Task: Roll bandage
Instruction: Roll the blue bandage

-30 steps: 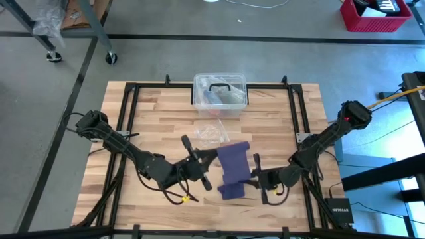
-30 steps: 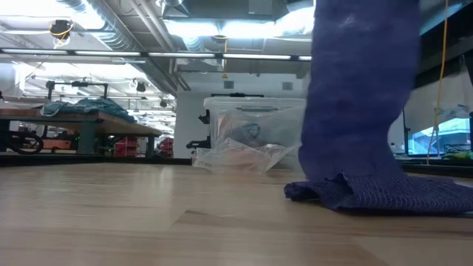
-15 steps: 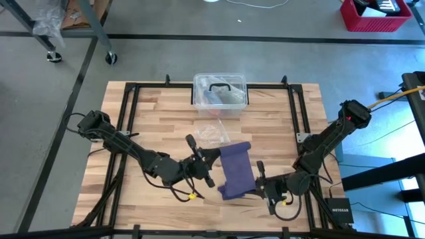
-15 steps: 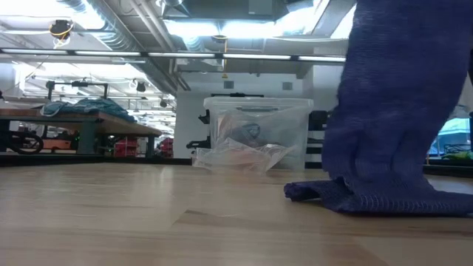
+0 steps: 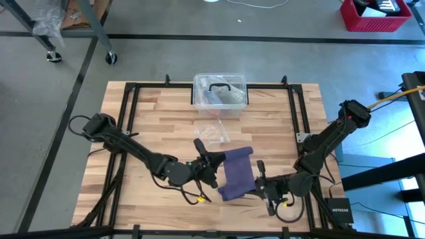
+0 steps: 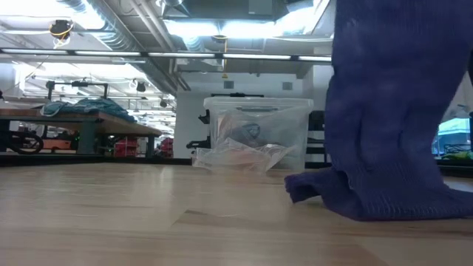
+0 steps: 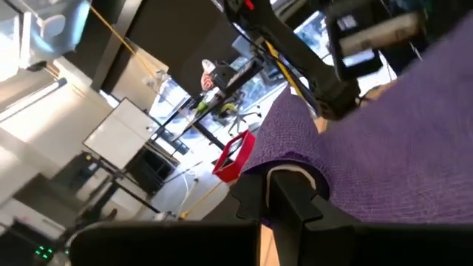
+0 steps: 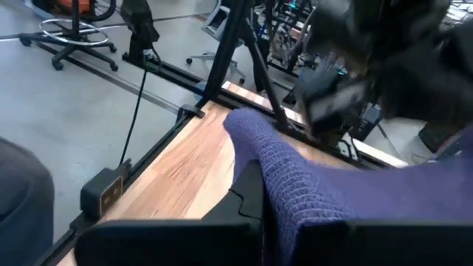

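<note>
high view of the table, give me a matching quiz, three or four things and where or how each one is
Things:
1. bandage
2. clear plastic box
3. plastic wrapper
4. left gripper

Places or states:
A. at the table's far edge, black handle on its lid
B. crinkled, lying between the box and the bandage
C. dark purple, held up between both arms
D. shut on the fabric's left edge

Pairs: 1-C, 2-A, 3-B, 4-D

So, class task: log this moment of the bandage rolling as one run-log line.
left gripper: shut on bandage | right gripper: shut on bandage | bandage: lifted between them, one end on table
</note>
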